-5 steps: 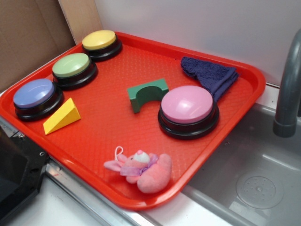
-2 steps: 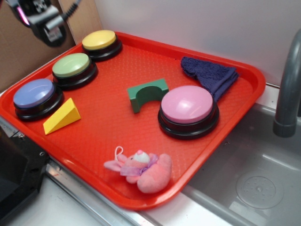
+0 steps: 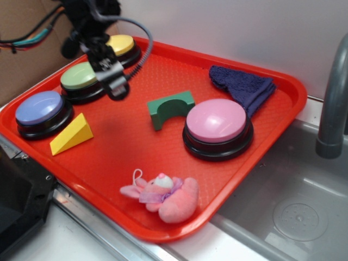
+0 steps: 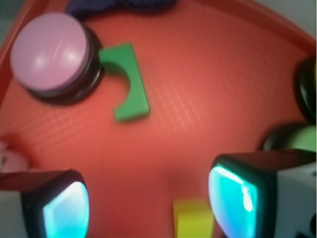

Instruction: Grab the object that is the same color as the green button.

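- Red tray (image 3: 283,81) beside a steel sink (image 3: 304,206), white wall behind.
- Sits near the middle of the tray: green block (image 3: 171,108), arch cut facing the front, just beside the pink button (image 3: 217,128) and maybe touching it.
- Hangs above the tray near the green button (image 3: 82,76): gripper (image 3: 111,76), well apart from the block.
- Wide apart in the wrist view, fingers (image 4: 237,196) with nothing between them.
- Could bump the pink button on the way down, since block and button sit so close.
- Could pinch across the arch gap and slip off, or tip the block over.
- Could drift to the yellow wedge (image 3: 70,135), which lies closer, just below the gripper in the wrist view.
- Could press the green button by mistake instead of going for the block.
- Hard to aim well with the wrist view so blurry.
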Robot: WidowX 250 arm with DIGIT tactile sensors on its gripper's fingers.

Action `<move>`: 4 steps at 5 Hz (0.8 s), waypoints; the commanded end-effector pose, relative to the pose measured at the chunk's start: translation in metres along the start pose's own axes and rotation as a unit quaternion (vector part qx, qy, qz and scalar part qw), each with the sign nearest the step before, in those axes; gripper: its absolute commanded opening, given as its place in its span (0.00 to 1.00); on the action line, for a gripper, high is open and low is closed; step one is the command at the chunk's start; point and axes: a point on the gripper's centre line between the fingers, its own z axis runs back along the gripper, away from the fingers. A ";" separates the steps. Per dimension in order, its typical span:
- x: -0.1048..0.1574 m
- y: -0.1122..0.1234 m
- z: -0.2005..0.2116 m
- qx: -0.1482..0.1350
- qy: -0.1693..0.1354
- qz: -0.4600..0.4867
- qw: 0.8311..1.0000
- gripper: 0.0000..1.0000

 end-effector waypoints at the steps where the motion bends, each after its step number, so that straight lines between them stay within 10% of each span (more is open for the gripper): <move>1: 0.023 -0.007 -0.043 0.016 -0.010 -0.033 0.999 1.00; 4: 0.029 -0.015 -0.069 -0.027 0.000 -0.044 0.999 1.00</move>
